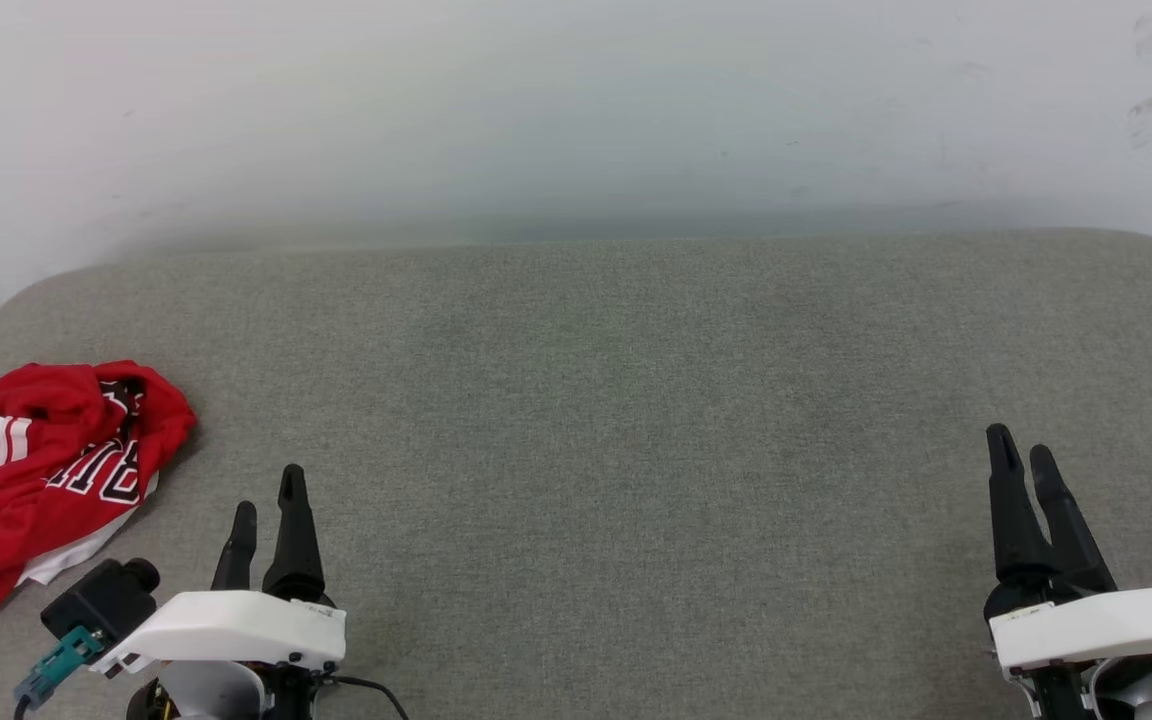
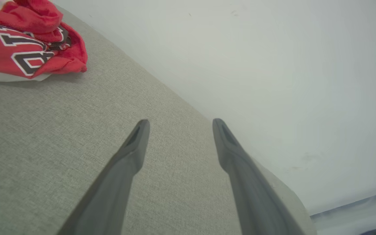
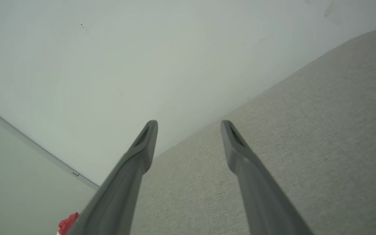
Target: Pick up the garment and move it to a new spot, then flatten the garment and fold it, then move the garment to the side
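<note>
The garment (image 1: pixel 46 470) lies crumpled in a heap at the left edge of the grey fabric surface (image 1: pixel 616 420), red with white sleeve parts and black white-outlined lettering showing. In the left wrist view the garment (image 2: pixel 28 42) sits at the top left, well beyond the fingertips. My left gripper (image 1: pixel 268 490) stands open just right of the heap, apart from it, nothing between its fingers. My left gripper (image 2: pixel 180 125) shows a wide empty gap. My right gripper (image 1: pixel 1021 447) hovers at the lower right, far from the garment. My right gripper (image 3: pixel 189 127) is open and empty; a red scrap of garment (image 3: pixel 68 223) peeks at the bottom left.
A pale wall (image 1: pixel 576 110) runs along the far edge of the surface. The surface has rounded corners at the far left and far right. Wide bare fabric lies between the two grippers.
</note>
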Motion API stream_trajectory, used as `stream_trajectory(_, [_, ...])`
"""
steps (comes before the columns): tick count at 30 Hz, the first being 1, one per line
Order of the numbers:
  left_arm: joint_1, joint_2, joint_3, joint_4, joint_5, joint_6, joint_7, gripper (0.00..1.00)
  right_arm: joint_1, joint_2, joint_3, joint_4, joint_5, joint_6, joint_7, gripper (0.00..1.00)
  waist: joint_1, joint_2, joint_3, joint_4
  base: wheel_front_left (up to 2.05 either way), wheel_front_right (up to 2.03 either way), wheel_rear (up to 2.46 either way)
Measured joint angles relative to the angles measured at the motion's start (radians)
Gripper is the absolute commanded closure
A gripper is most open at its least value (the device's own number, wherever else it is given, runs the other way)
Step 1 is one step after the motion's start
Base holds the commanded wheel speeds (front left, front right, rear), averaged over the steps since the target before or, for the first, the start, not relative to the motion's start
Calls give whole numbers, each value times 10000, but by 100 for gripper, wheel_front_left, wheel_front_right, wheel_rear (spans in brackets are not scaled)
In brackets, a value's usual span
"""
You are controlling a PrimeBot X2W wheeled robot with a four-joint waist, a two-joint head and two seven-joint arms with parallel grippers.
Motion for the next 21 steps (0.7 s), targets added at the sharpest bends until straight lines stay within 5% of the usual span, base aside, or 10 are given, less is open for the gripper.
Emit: stream_trajectory(21, [239, 4, -468, -384, 2583, 451, -598, 0, 318, 0, 150, -27, -2516, 0, -581, 0, 0, 0, 42, 27, 0, 0, 0])
